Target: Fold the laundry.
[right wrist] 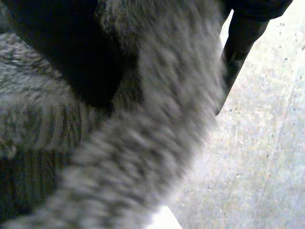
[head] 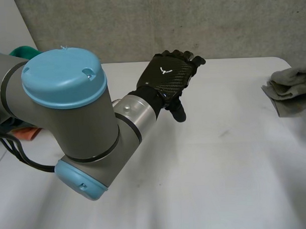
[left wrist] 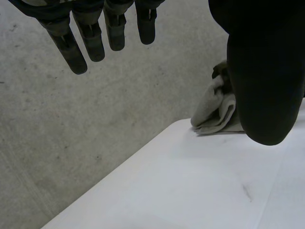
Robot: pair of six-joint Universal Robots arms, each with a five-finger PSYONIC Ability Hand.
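Hovering the left hand (head: 167, 74) over the far middle of the white table (head: 220, 167), fingers (left wrist: 90, 40) hanging straight and a bit spread, thumb sticking out, gripping nothing at all. Seeing the grey cloth (head: 290, 87) sitting way off at about 3 o'clock from that hand, bunched up right at the table's right edge and well apart from it. Not really finding a clear long axis on it, being scrunched into a lump, maybe leaning 10-to-4 in the head view, but not betting on that. Spotting the right hand (right wrist: 71, 57) right up against the cloth in its own wrist view, grey fabric draping across the palm side, though not being able to tell if actually clamping it or just resting against it. Guessing the right arm as the much nearer one here, so probably needing the cloth dragged toward 9 o'clock into the open middle before bringing the left hand in for spreading and folding
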